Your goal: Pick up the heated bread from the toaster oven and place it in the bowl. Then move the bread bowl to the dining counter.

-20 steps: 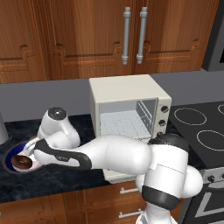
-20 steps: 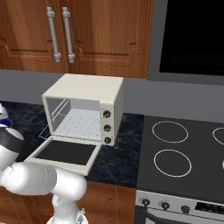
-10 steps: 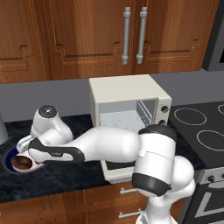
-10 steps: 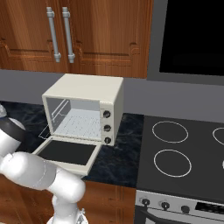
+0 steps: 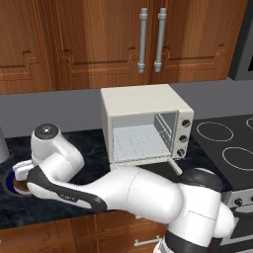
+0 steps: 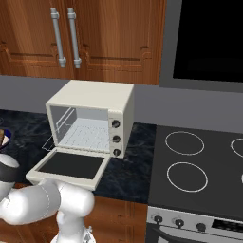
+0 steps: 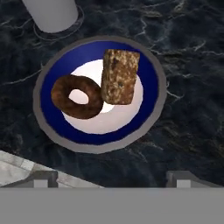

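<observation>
1. The claw (image 7: 111, 179) hangs above the bowl (image 7: 151, 78) with its jaws spread wide and nothing between them.
2. In the hand view, the heated bread (image 7: 119, 76) lies inside the bowl, leaning against a brown donut (image 7: 77, 96) that shares the white bottom.
3. The bowl sits on the dark marbled desk (image 7: 192, 52), near a pale grey cylinder (image 7: 51, 14) whose identity is unclear.
4. In the left base view, the white arm (image 5: 123, 190) reaches far left and low, covering most of the bowl.
5. The toaster oven (image 5: 144, 127) stands to the arm's right with its glass door (image 6: 70, 166) dropped open and its wire rack (image 6: 88, 134) bare.
6. By my reading, the first half is done: the bread is out of the oven and in the bowl.
7. What seems left is gripping the bowl and carrying it to the dining counter.
</observation>
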